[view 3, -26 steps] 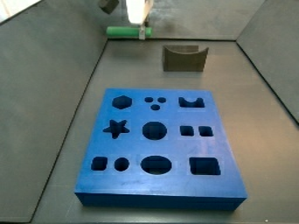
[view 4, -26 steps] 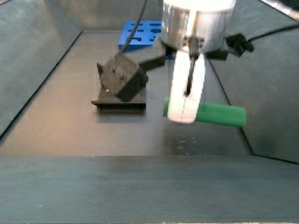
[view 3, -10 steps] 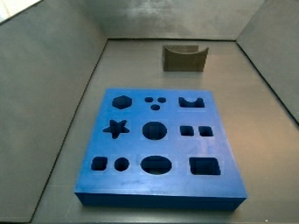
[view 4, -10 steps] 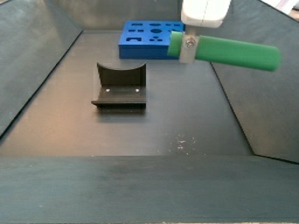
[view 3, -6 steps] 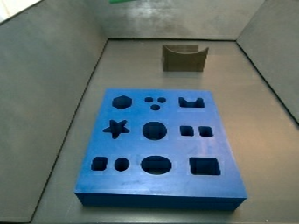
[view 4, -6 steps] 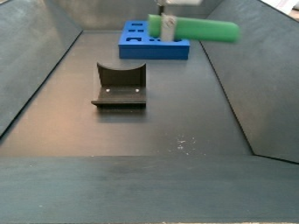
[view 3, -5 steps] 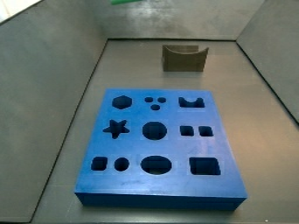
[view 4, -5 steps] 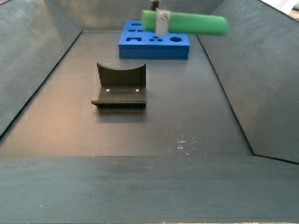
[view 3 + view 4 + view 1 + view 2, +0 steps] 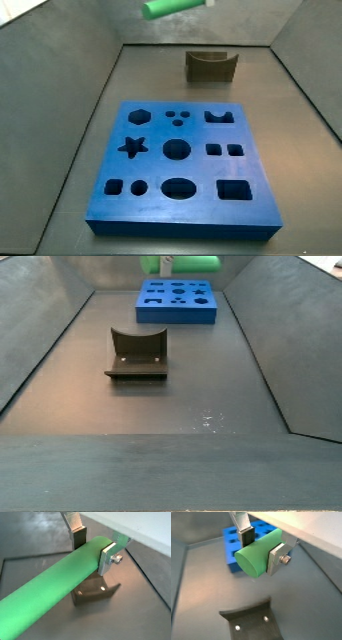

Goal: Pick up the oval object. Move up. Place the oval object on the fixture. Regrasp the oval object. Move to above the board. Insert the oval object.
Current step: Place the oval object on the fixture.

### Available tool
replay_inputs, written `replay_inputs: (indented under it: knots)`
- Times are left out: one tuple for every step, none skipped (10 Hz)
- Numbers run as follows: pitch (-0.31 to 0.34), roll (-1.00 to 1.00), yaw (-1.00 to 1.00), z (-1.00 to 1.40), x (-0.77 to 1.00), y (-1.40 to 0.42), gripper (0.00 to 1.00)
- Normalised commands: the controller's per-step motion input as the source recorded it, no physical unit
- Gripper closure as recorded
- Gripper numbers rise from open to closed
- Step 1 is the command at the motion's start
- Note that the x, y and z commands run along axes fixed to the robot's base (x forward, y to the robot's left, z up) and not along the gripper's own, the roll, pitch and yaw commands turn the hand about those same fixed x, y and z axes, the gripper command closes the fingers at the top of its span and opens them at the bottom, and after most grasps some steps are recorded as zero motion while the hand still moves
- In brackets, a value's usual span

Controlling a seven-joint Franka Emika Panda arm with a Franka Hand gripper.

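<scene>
Items counted: one oval object (image 9: 60, 582), one fixture (image 9: 210, 66), one board (image 9: 183, 167), one gripper (image 9: 92, 543). Two silver fingers (image 9: 277, 558) are pinching the green peg across its sides in both wrist views, dark pads pressing on it near one rounded end (image 9: 254, 560), with most of its length sticking out to one side. The peg is hanging high in the air, clear of the floor. In a side view only part of it (image 9: 177, 7) is showing at the upper edge; the other side view is cutting it off likewise (image 9: 193, 264), above the far blue board (image 9: 175, 303). The gripper itself is only partly showing in each side view. The fixture (image 9: 138, 354) is standing empty on the grey floor (image 9: 174, 406), well apart from the board. Below the peg, a wrist view is showing the fixture (image 9: 252, 624) only partly, cropped by the frame. The board (image 9: 236, 539) is largely hidden behind the peg there.
</scene>
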Motion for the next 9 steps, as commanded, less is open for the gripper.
replay_inputs:
  knots:
    - [0.081, 0.00, 1.00, 0.01, 0.20, -0.18, 1.00]
    - [0.091, -0.01, 1.00, 0.02, 0.09, -0.09, 1.00]
    - [0.098, -0.01, 1.00, 0.02, 0.06, -0.07, 1.00]
    - [0.103, -0.01, 1.00, 0.01, 0.06, -0.05, 1.00]
    - [0.179, -0.56, 1.00, -0.16, 0.37, 1.00, 1.00]
    - [0.190, -0.59, 1.00, -0.16, 0.37, 1.00, 1.00]
    - [0.218, -0.68, 1.00, -0.16, 0.40, 1.00, 1.00]
    - [0.249, -0.72, 1.00, -0.14, 0.41, 1.00, 1.00]
    - [0.318, -0.78, 1.00, -0.07, 0.31, 0.75, 1.00]
